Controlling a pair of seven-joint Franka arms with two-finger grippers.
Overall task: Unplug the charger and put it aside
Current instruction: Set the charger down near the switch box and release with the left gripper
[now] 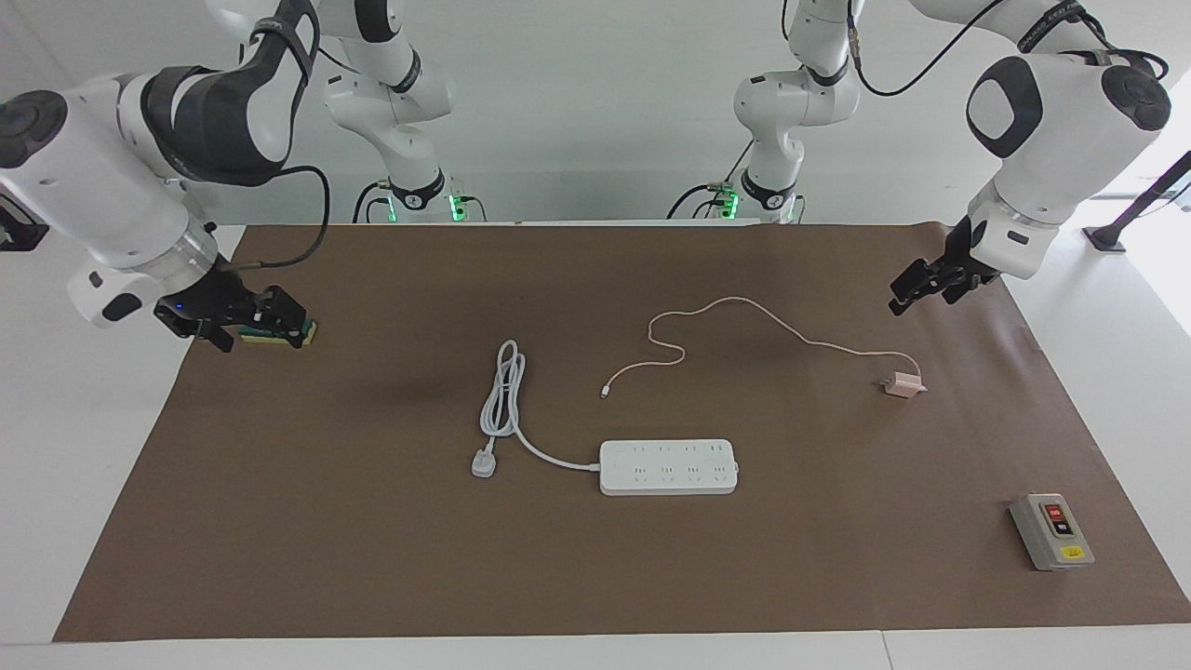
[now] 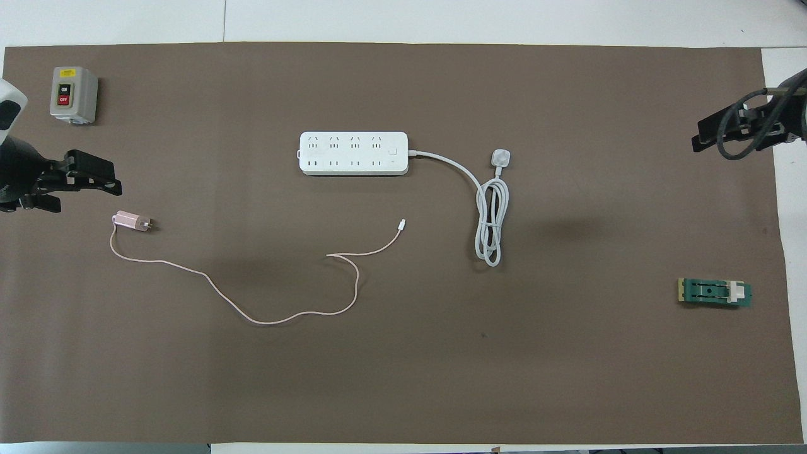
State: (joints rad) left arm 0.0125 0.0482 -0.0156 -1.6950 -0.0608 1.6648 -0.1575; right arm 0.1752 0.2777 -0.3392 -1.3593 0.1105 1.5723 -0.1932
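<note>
The pale pink charger lies on its side on the brown mat, toward the left arm's end and apart from the white power strip. Its thin pink cable trails loose across the mat toward the middle. None of the strip's sockets holds a plug. My left gripper hangs open and empty in the air just beside the charger. My right gripper is open and empty, raised at the right arm's end of the mat.
The strip's white cord and plug lie coiled beside it. A grey switch box stands at a corner of the mat farthest from the robots. A small green block lies near the right gripper.
</note>
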